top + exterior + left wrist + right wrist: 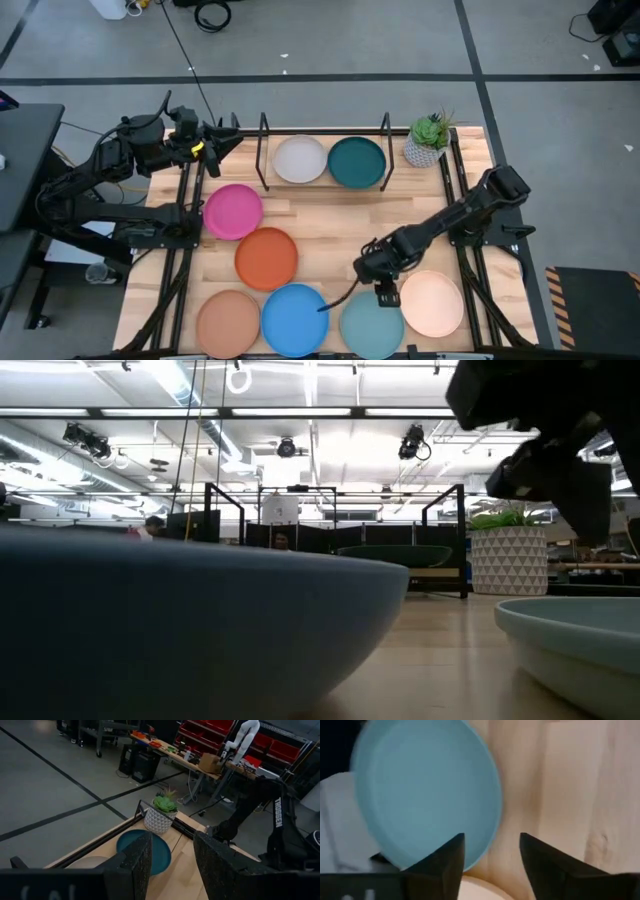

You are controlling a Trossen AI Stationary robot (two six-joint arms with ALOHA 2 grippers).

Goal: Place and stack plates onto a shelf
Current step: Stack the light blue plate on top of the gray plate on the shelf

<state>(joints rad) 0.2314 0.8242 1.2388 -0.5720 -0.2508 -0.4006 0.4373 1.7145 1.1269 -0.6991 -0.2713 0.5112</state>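
Note:
The black shelf [264, 150] at the table's far edge holds the pale grey plate [300, 160] and the dark teal plate [357, 162] side by side. The magenta [233, 211], orange [267, 258], tan [228, 322], blue [295, 320], light teal [372, 325] and cream [432, 303] plates lie flat on the table. My right gripper [385, 293] hangs open, pointing down, over the light teal plate's [425, 795] far rim; one finger stands over the rim and one over bare wood. My left gripper [222, 143] waits open at the far-left corner.
A small potted plant [430, 140] stands at the shelf's right end. The cream plate [480, 892] lies close beside the right gripper. Bare wood shows between the shelf and the orange plate. In the low view the blue plate [180, 630] fills the foreground.

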